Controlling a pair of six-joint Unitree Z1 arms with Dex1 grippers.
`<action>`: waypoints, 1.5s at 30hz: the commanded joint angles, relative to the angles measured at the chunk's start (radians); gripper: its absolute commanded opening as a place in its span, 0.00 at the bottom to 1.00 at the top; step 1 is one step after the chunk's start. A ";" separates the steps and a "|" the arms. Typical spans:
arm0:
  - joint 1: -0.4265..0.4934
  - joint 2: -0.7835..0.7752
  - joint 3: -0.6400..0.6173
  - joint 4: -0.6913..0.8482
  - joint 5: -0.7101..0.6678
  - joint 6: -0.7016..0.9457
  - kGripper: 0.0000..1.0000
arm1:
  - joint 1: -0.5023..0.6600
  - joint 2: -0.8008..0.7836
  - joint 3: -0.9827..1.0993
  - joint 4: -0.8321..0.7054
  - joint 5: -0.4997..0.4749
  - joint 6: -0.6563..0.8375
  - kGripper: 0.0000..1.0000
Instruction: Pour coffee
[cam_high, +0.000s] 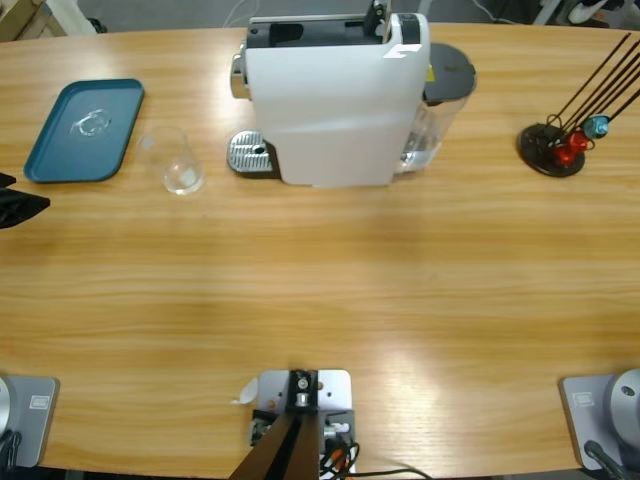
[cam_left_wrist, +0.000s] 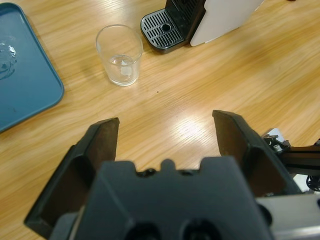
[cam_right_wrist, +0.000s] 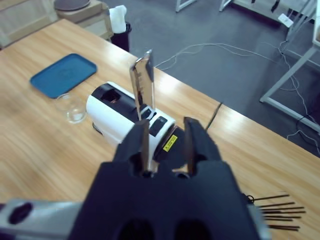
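Observation:
A small clear glass (cam_high: 180, 163) stands on the table left of the white coffee machine (cam_high: 335, 100), beside its silver drip grate (cam_high: 250, 153). No coffee shows in the glass (cam_left_wrist: 120, 55); it looks empty. My left gripper (cam_left_wrist: 166, 120) is open, low over the wood, with the glass a short way ahead of its jaws; in the high view only its black tip (cam_high: 15, 208) shows at the left edge. My right gripper (cam_right_wrist: 167, 127) hangs high above the table, slightly open, holding nothing, looking down on the machine (cam_right_wrist: 125, 120) with its silver lever (cam_right_wrist: 142, 80) raised.
A blue tray (cam_high: 85, 130) lies left of the glass, near the table's left end. A black capsule stand (cam_high: 552, 150) with red and blue capsules on wire rods sits at the far right. Bare wood spreads across the table's front half.

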 joint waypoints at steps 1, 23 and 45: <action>0.004 -0.014 0.044 -0.022 -0.011 -0.010 0.81 | -0.008 0.184 -0.010 -0.011 -0.151 -0.105 0.00; 0.004 0.018 0.083 -0.078 -0.008 -0.010 0.81 | -0.004 0.373 -0.092 -0.163 -0.279 -0.149 0.00; 0.004 0.059 0.106 -0.128 -0.008 -0.010 0.81 | 0.138 0.464 -0.150 -0.104 -0.364 -0.095 0.00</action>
